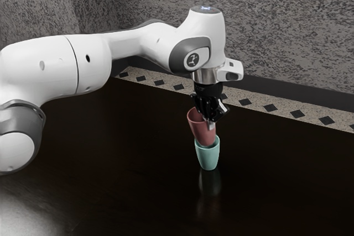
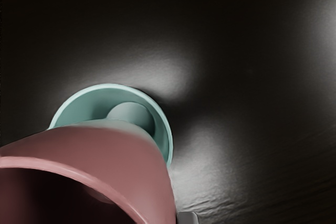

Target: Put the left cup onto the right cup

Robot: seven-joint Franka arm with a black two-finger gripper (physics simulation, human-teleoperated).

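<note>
A teal cup [image 1: 208,155] stands upright on the dark table. A dusty-red cup [image 1: 200,127] hangs tilted just above it, its base dipping into the teal cup's mouth. My black gripper [image 1: 211,119] is shut on the red cup's rim at its right side. From the wrist view the red cup [image 2: 89,166] is large and close under my hand, and the teal cup [image 2: 131,116] shows its open mouth and inner floor just beyond it.
The dark glossy table [image 1: 127,153] spreads around the cups. A pale border strip with black diamonds [image 1: 265,105] runs along the table's far edge below the speckled grey wall. My white arm reaches in from the exterior view's left.
</note>
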